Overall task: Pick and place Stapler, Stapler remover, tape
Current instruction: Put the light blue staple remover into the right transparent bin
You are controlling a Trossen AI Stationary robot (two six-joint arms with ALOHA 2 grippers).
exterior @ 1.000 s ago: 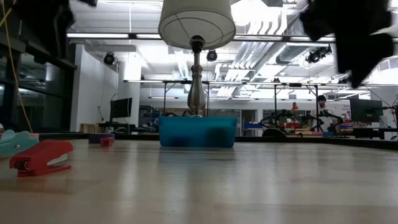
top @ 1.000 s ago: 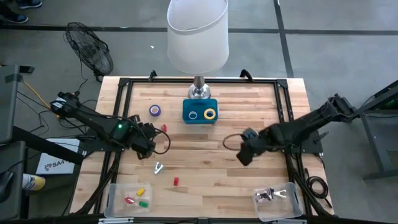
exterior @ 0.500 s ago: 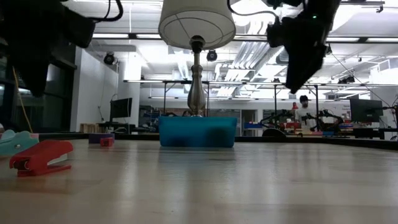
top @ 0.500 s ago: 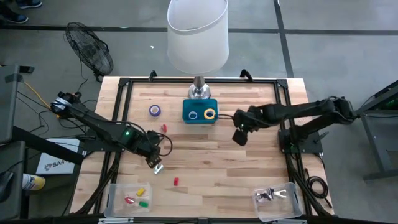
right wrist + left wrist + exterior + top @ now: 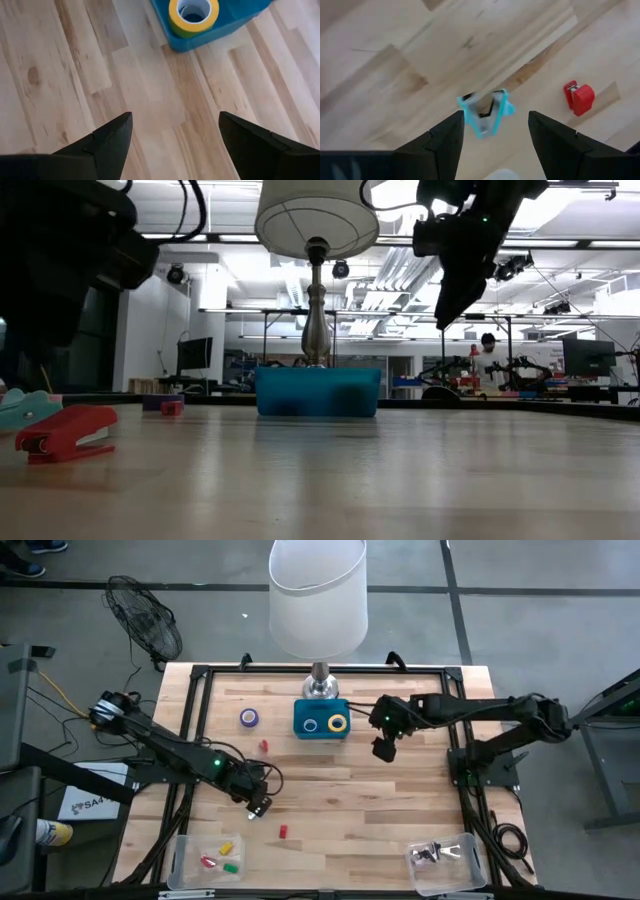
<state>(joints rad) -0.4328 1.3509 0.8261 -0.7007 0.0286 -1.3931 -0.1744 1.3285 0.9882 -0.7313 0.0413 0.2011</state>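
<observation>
Two dark arms are out over the wooden table (image 5: 330,780), only the left one lined up on something. The left gripper (image 5: 492,130) hangs with jaws spread directly above the small teal staple remover (image 5: 485,112), apparently set to drop around it; the little red stapler (image 5: 580,97) lies just beside. The right gripper (image 5: 172,135), jaws wide and holding nothing, hovers near the blue open-top tray (image 5: 321,720) by the lamp base, where a yellow tape ring (image 5: 193,11) and a blue one already sit. A purple tape ring (image 5: 249,718) lies loose on the boards. One clear bin (image 5: 205,858) holds small coloured blocks; another (image 5: 447,862) holds dark bits, possibly clips.
</observation>
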